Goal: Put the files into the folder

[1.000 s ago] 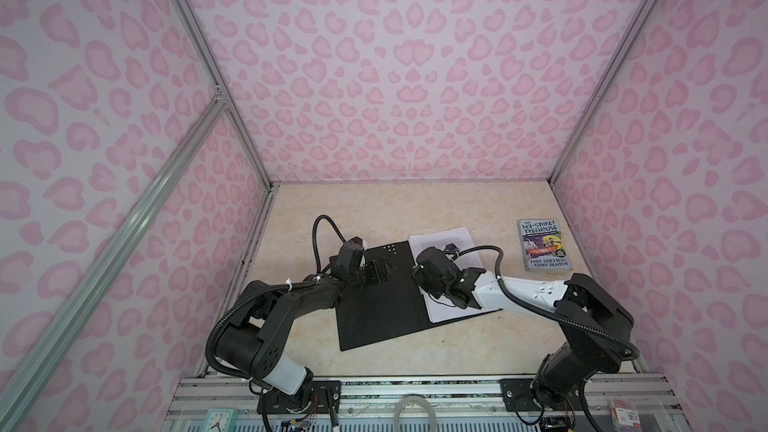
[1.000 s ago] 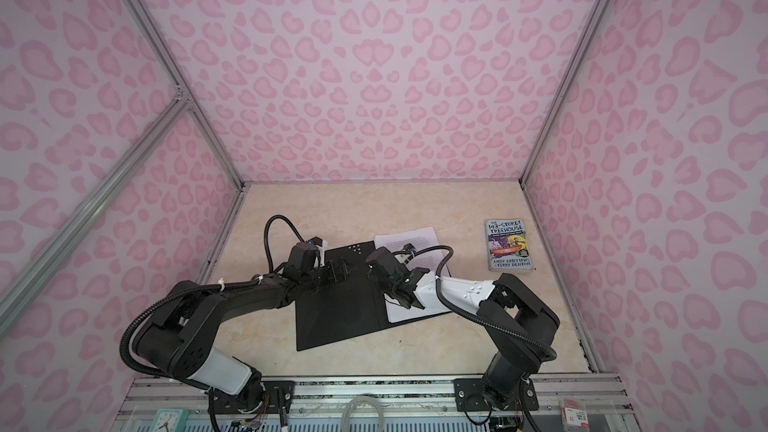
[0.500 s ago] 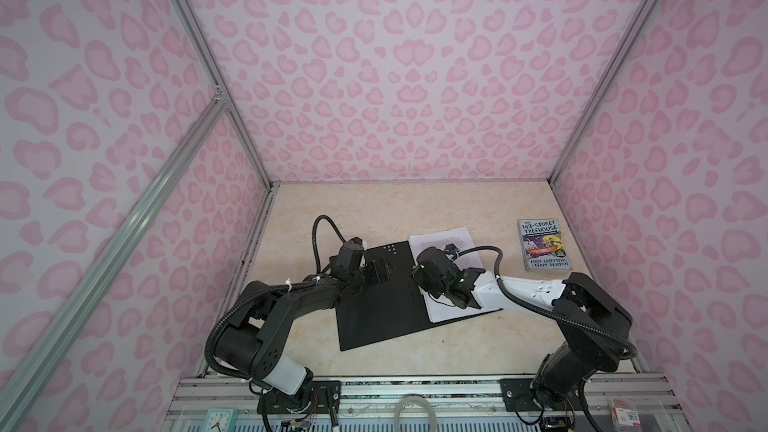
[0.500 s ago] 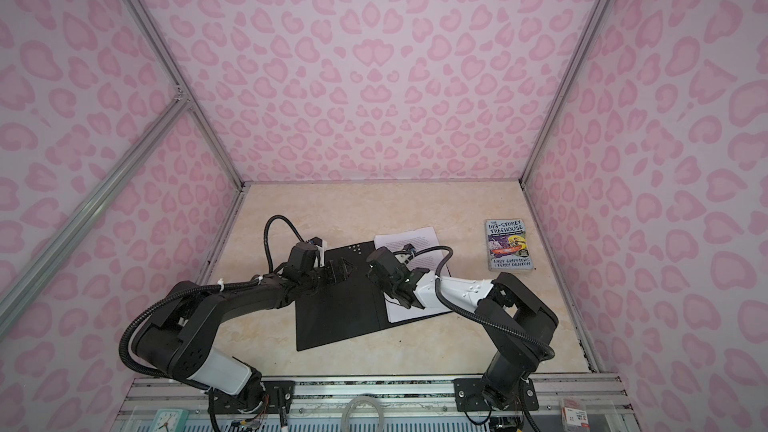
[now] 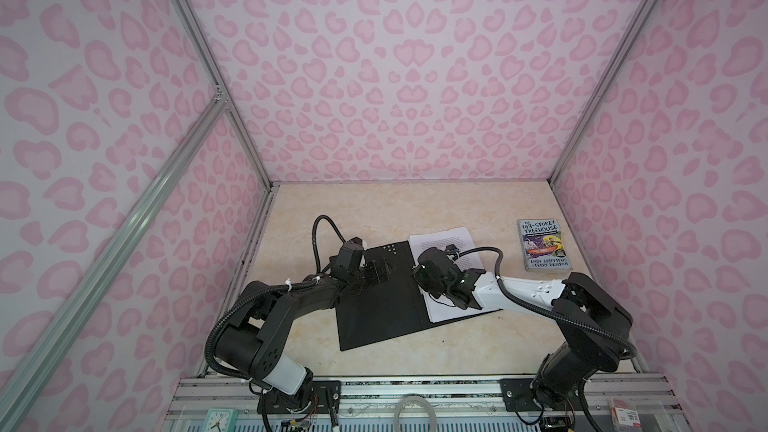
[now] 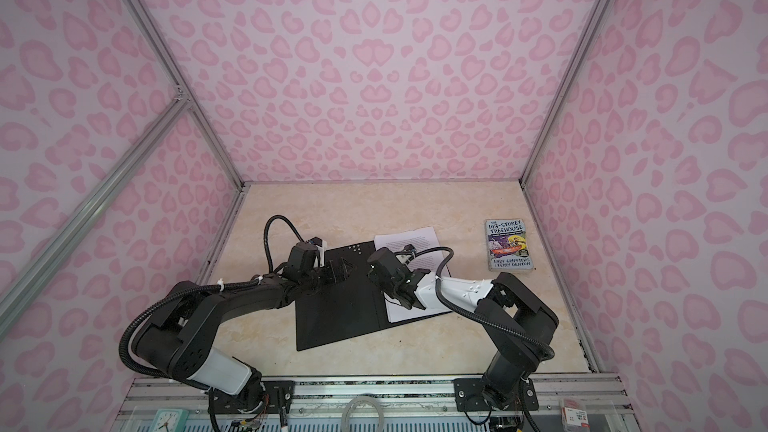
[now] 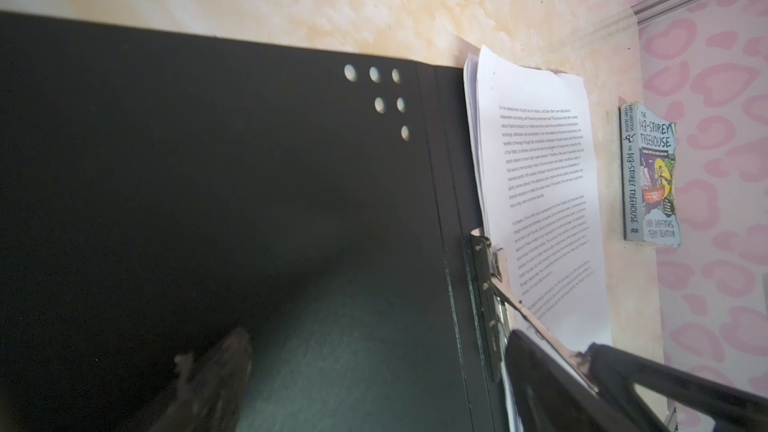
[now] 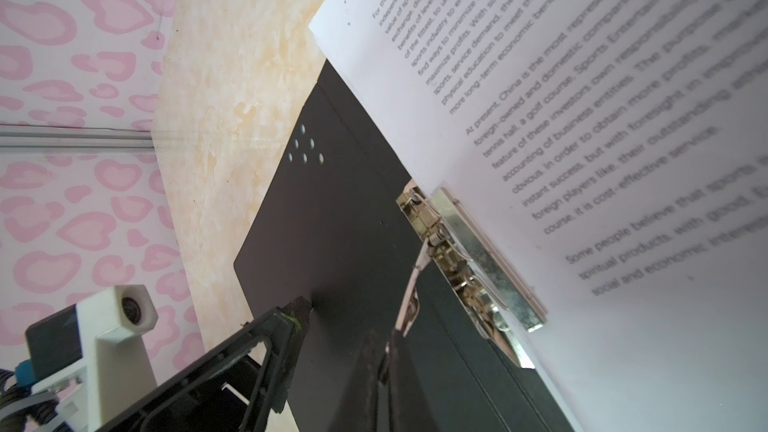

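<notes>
- Since a second ago almost nothing has shifted. Both arms, the folder [image 5: 382,317] and the files [image 5: 440,238] sit where they were; only the right hand [image 8: 385,347] has nipped its fingers tighter.
- Right hand: clenched on the tip of the clip lever [image 8: 409,297], which stands raised off the metal spine clip [image 8: 478,259]. Likely reason: it is working the lever to clamp the sheets, and gripping at the tip gives the most leverage.
- Left hand [image 5: 380,274]: released, jaws wide, holding nothing. One fingertip [image 8: 297,313] rests on the black inside of the left cover. It looks like a hold-down, so the folder lies flat and doesn't skate while the other arm loads the clip.
- Folder: open, black side up, in the middle of the worktop [image 5: 374,209], with the spine roughly between the two hands.
- Files: a white printed stack on the folder's right panel, with the spine-side edge under the clip's plate. The far end overhangs the folder onto the worktop.
- The far corner is fanned in the left wrist view, so the stack isn't squared.
- Cannot tell whether the plate is already pressing on the paper.
- Stage, as judged: sheets are in and the clamp is being worked; the cover is not yet shut.
- Risk: the lever slips out of the pinch, or the fanned sheets get clamped crooked.
- Treehouse paperback [image 5: 544,245]: well apart to the right, not involved.
</notes>
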